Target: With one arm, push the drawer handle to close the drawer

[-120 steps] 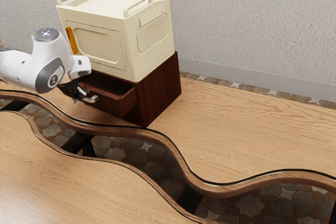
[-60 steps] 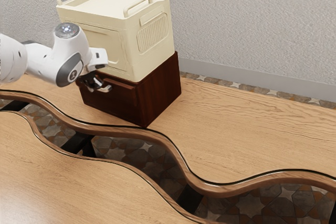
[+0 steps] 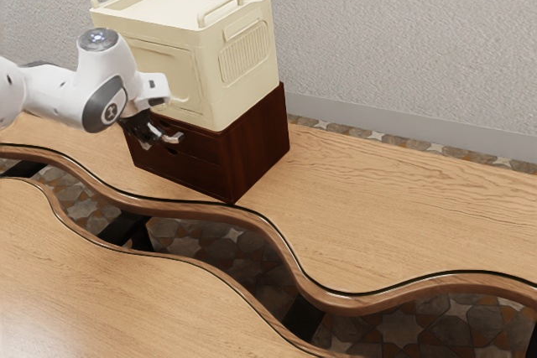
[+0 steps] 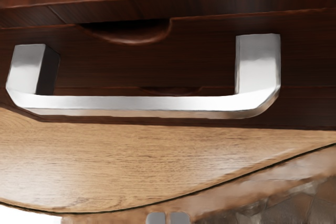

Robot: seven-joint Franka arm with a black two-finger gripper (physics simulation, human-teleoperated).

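Two fingers of your gripper (image 4: 167,218) are pressed together with nothing between them, near the handle (image 4: 152,103). The handle is on the front of the drawer (image 4: 205,61), which looks flush with the cabinet (image 3: 256,144), so the close seems all but done. If you push again, keep your fingers together, meet the bar near its middle and press straight in, gently, lest you shift the cabinet or the bin (image 3: 239,90) on top.
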